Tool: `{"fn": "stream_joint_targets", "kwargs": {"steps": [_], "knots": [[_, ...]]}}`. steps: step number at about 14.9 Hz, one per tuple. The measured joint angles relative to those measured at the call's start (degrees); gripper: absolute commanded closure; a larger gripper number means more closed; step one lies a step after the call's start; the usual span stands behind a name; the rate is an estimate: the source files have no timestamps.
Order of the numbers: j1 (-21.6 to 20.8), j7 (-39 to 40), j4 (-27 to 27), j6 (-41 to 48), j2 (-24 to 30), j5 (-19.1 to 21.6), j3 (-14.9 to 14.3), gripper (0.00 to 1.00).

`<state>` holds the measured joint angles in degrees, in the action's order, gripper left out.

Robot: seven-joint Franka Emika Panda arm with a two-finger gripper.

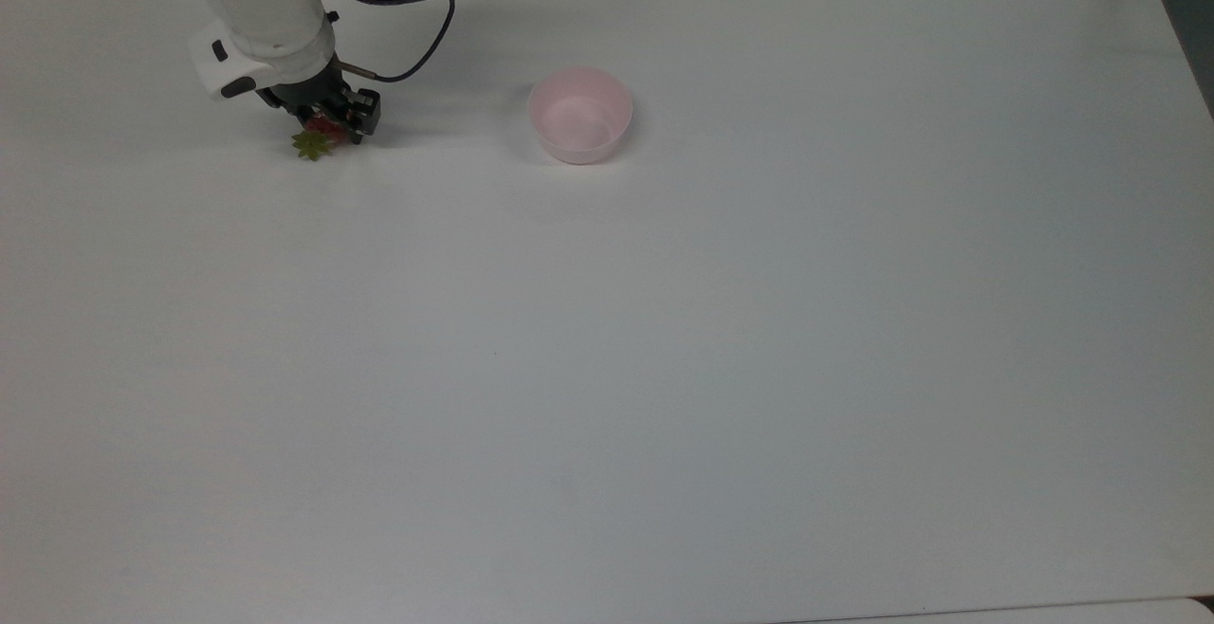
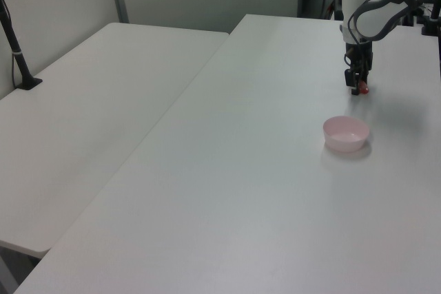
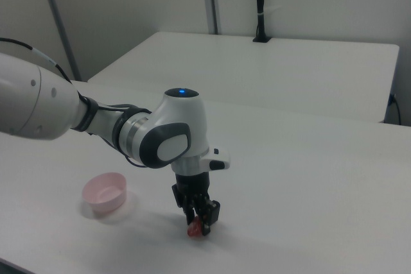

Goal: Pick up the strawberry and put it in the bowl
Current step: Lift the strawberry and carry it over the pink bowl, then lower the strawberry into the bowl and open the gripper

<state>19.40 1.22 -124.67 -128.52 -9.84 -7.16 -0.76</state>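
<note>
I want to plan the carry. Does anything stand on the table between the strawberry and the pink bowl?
Nothing visible does. The table is bare between the strawberry, where the gripper is down, and the bowl on the top view's right.

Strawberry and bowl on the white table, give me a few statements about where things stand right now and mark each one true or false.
1. The strawberry lies inside the bowl. False: it lies on the table, apart from the bowl.
2. The gripper is down at the strawberry, jaws on either side of it. True.
3. The bowl holds nothing. True.
4. The bowl is tipped on its side. False: it stands upright.
5. In the top view, the strawberry is on the bowl's left. True.
</note>
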Motion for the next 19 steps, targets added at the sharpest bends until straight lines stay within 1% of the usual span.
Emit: {"fn": "stream_joint_targets", "kwargs": {"steps": [3,5,8,10,12,13,15,16,17,18,19], "knots": [[-0.63,0.24,1.18,0.06,0.63,0.00,0.40,0.62],[-4.13,0.66,2.70,4.81,3.49,0.00,0.76,0.61],[-15.44,0.51,6.60,19.78,9.41,0.01,1.18,0.61],[-21.79,0.08,7.50,24.81,10.70,0.07,1.96,0.60],[-26.00,-1.70,6.96,25.30,9.96,0.12,2.39,0.60],[-26.97,-1.96,6.63,25.31,9.24,0.13,2.39,0.57],[-28.43,-3.00,6.24,25.30,6.59,0.14,2.38,0.57],[-28.95,-4.00,6.24,25.20,4.59,0.14,2.39,0.48],[-29.30,-4.64,6.27,24.27,3.00,0.14,2.38,0.21],[-29.55,-5.16,6.33,23.57,2.17,0.14,2.38,0.00],[-29.62,-6.00,6.49,23.35,1.92,0.14,2.38,0.00]]}}
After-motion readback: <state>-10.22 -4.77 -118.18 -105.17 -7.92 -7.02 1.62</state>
